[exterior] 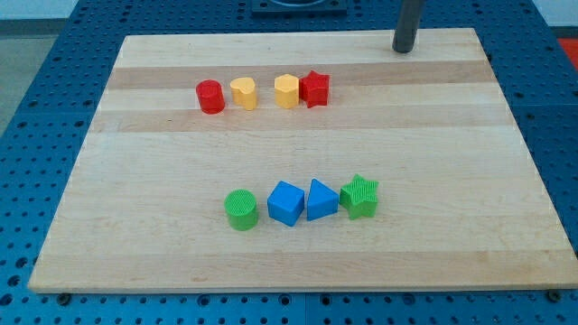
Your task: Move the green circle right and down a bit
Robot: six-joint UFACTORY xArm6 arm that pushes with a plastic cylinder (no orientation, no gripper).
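Note:
The green circle (241, 209) stands on the wooden board (433, 135) at the lower middle, at the left end of a row. To its right in that row are a blue cube (285, 203), a blue triangle (321, 200) and a green star (359, 196). My tip (403, 49) is at the board's top edge on the view's right, far above and to the right of the green circle, touching no block.
A second row lies toward the view's top: a red cylinder (210, 97), a yellow heart (242, 92), a yellow hexagon (286, 91) and a red star (314, 88). Blue perforated table (54, 108) surrounds the board.

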